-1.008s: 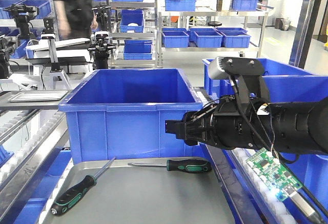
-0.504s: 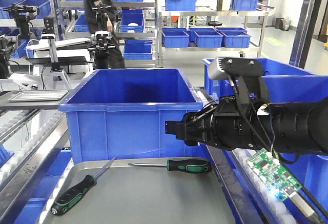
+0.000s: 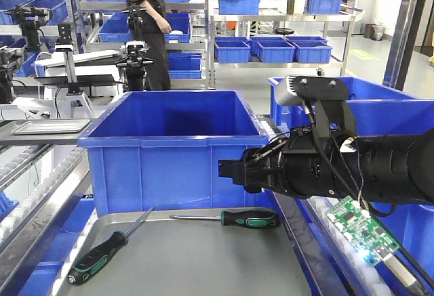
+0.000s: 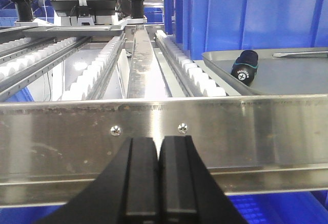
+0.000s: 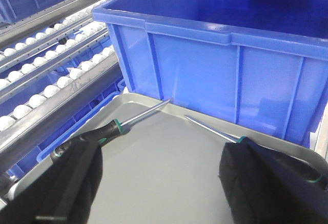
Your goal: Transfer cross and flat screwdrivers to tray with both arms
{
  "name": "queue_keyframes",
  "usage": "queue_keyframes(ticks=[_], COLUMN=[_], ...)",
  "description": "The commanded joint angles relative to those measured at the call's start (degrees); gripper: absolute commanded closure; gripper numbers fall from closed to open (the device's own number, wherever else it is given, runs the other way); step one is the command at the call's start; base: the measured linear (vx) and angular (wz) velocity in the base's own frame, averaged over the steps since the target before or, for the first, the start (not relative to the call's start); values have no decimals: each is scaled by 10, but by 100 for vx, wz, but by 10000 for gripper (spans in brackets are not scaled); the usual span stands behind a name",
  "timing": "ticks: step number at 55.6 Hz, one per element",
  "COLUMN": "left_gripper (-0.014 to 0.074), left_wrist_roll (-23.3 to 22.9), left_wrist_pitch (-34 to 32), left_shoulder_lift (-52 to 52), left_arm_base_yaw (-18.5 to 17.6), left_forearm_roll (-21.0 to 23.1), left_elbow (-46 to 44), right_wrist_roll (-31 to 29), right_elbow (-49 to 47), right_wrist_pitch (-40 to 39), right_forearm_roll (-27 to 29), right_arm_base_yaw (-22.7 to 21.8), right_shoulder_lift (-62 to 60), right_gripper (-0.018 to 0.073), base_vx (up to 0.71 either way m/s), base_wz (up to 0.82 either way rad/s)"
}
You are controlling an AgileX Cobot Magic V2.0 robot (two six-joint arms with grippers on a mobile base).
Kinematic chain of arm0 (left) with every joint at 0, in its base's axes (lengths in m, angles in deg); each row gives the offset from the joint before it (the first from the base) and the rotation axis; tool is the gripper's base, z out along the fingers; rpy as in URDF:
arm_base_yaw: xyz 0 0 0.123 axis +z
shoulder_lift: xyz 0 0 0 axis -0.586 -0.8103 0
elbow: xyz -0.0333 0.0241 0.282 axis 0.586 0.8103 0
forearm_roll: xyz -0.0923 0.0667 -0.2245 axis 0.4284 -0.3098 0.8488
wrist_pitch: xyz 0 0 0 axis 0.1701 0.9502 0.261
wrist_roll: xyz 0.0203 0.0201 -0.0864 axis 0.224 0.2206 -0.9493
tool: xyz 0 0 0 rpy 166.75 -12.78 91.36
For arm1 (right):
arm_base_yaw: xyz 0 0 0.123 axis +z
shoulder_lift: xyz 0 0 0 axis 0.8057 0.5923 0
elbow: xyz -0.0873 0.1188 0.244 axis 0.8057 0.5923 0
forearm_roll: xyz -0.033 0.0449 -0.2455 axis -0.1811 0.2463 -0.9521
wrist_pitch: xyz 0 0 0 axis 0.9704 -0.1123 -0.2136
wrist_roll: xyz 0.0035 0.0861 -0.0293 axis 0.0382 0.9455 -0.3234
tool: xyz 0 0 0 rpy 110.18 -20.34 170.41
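Two black-and-green screwdrivers lie on the grey tray (image 3: 196,255). One screwdriver (image 3: 102,254) lies slanted at the tray's left. The other screwdriver (image 3: 247,219) lies along the far rim, handle to the right. My right gripper (image 3: 227,169) hangs above the tray's right side. In the right wrist view it (image 5: 164,152) is open, with bare tray (image 5: 128,97) between its fingers and a screwdriver (image 5: 102,133) by each finger (image 5: 210,129). My left gripper (image 4: 159,149) is shut and empty, low before a steel rail, left of the tray (image 4: 287,83). A handle end (image 4: 244,66) faces it.
A large blue bin (image 3: 173,143) stands right behind the tray, and more blue bins (image 3: 380,106) sit behind the right arm. Roller conveyor rails (image 4: 97,65) run on the left. A bare circuit board (image 3: 359,231) hangs under the right arm. A person (image 3: 154,32) stands at the far shelves.
My left gripper has moved lower; my right arm and both screwdrivers have not moved. The person in the background has walked to the right.
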Motion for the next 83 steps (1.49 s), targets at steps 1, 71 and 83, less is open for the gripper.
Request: queue_keyframes(ticks=[1,71,83], left_gripper=[603,602,602], left_wrist_roll=[-6,-6,-6], left_wrist_pitch=[-44,-45,-45], left_shoulder_lift=[-1,-3,-3], left_arm_base_yaw=[2,2,2], left_forearm_roll=[1,2,2], left_elbow=[-15,-15,-15], right_wrist_roll=[-5,282,282], right_elbow=[-18,749,749], right_wrist_pitch=[-32,-189,-186], right_forearm_roll=[-8,-384,-384], right_arm_base_yaw=[-4,-197,-197], right_shoulder_lift=[-24,-813,-813], right_gripper=[13,570,570], base_vx=[0,0,0], base_wz=[0,0,0])
